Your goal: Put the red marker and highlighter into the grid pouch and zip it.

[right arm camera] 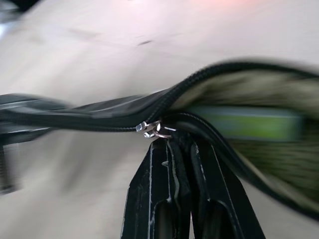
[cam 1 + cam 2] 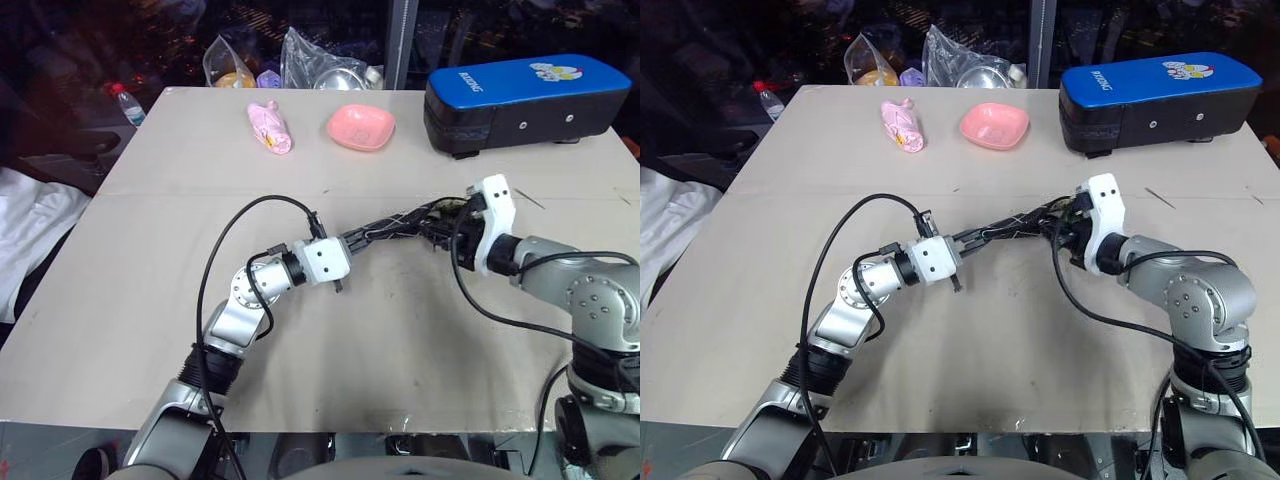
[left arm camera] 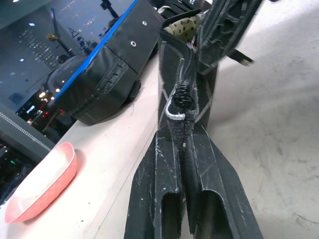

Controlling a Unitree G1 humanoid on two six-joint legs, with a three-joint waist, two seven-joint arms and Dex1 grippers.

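The grid pouch (image 2: 400,228) hangs stretched between my two grippers, just above the table. My left gripper (image 3: 182,137) is shut on the fabric tab (image 3: 180,99) at the pouch's left end. Partway along the pouch, my right gripper (image 1: 172,142) is shut on the zipper pull (image 1: 152,130). The zipper is closed on one side of the slider, and beyond it the mouth gapes open. Inside that opening lies the light green highlighter (image 1: 244,124). The red marker is hidden.
A big blue-and-black hard case (image 2: 525,100) stands at the table's far right. A pink bowl (image 2: 360,127) and a pink packet (image 2: 270,127) lie at the far middle. Plastic bags (image 2: 320,65) sit past the far edge, and a bottle (image 2: 127,103) is off the far left corner.
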